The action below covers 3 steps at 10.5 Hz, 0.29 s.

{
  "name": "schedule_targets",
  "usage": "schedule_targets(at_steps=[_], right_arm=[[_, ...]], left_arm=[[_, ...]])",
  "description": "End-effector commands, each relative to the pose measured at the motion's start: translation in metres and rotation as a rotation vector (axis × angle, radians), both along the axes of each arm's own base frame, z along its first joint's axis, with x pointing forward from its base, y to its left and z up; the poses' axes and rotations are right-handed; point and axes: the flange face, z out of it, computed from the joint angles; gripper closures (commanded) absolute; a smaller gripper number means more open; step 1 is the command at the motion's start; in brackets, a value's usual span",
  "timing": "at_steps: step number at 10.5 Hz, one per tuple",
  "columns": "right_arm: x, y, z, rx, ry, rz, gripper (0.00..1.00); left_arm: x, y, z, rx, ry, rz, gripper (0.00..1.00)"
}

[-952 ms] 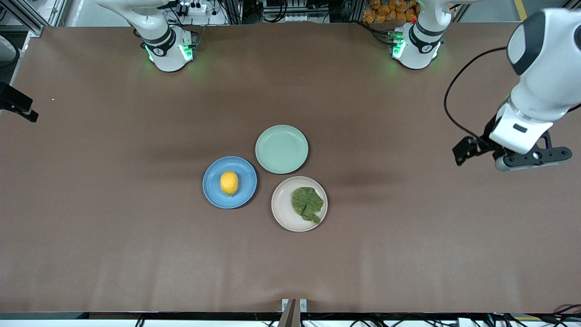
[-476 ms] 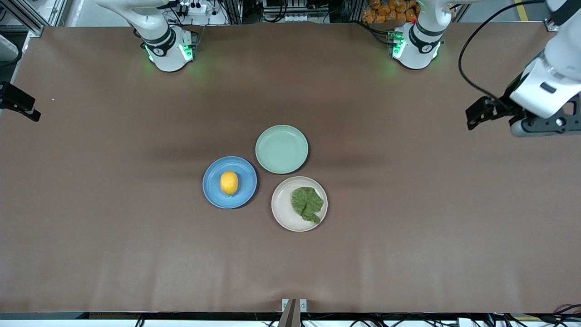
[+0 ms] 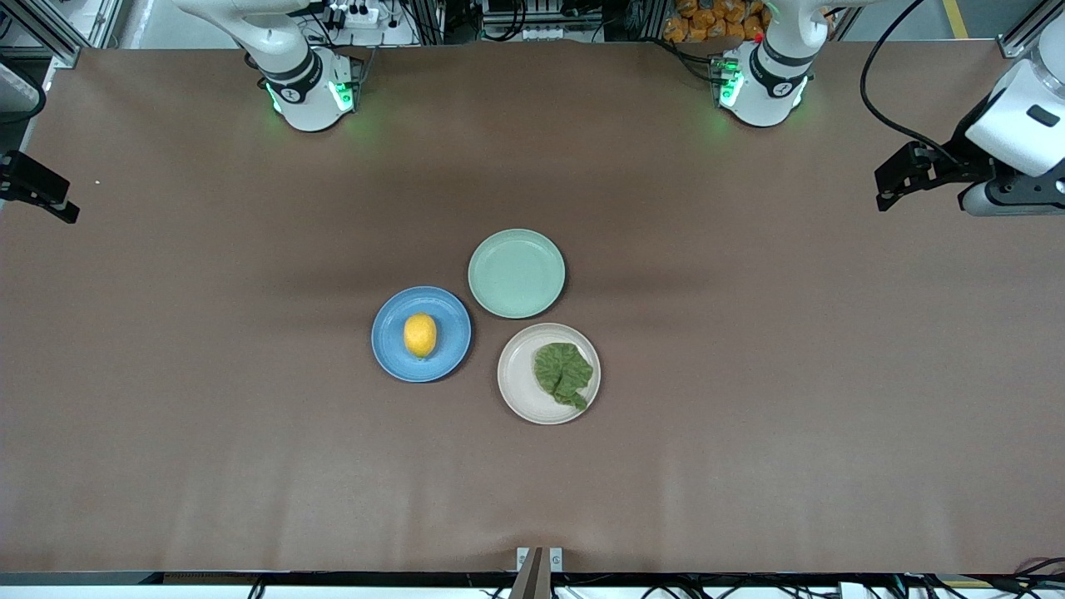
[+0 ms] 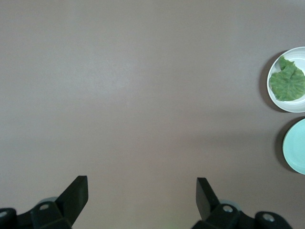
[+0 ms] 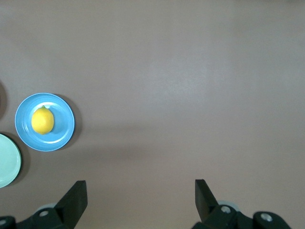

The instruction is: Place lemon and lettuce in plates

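Observation:
The lemon (image 3: 420,334) lies in the blue plate (image 3: 391,353). The lettuce (image 3: 562,373) lies in the beige plate (image 3: 517,391), beside the blue plate toward the left arm's end. My left gripper (image 3: 1003,198) hangs open and empty over bare table at the left arm's end. Its wrist view (image 4: 142,195) shows the lettuce (image 4: 287,82) in the beige plate (image 4: 276,102). My right gripper (image 5: 140,198) is open and empty over bare table. Its wrist view shows the lemon (image 5: 42,120) in the blue plate (image 5: 64,136). Only a black part of the right hand (image 3: 37,193) shows in the front view.
A pale mint-green plate (image 3: 516,273) stands empty, farther from the front camera than the two other plates and touching-close to both. It shows at the edge of the left wrist view (image 4: 296,148) and of the right wrist view (image 5: 7,162).
My left gripper has drawn back from the table's middle toward the left arm's end and toward the bases. The right hand has shifted slightly. Lemon, lettuce and plates have not moved.

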Motion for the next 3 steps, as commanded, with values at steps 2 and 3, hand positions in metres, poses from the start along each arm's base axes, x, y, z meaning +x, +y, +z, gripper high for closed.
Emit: schedule_targets(at_steps=[2,3], right_arm=[[-0.0005,0.0022,-0.0001,0.002,0.001,0.015,0.00],[0.0002,0.0022,-0.0015,0.002,0.002,0.015,0.00]], left_arm=[[-0.0067,0.0025,0.0091,-0.017,0.013,-0.018,0.00],[-0.0068,0.0026,0.0090,-0.017,0.014,-0.018,0.00]])
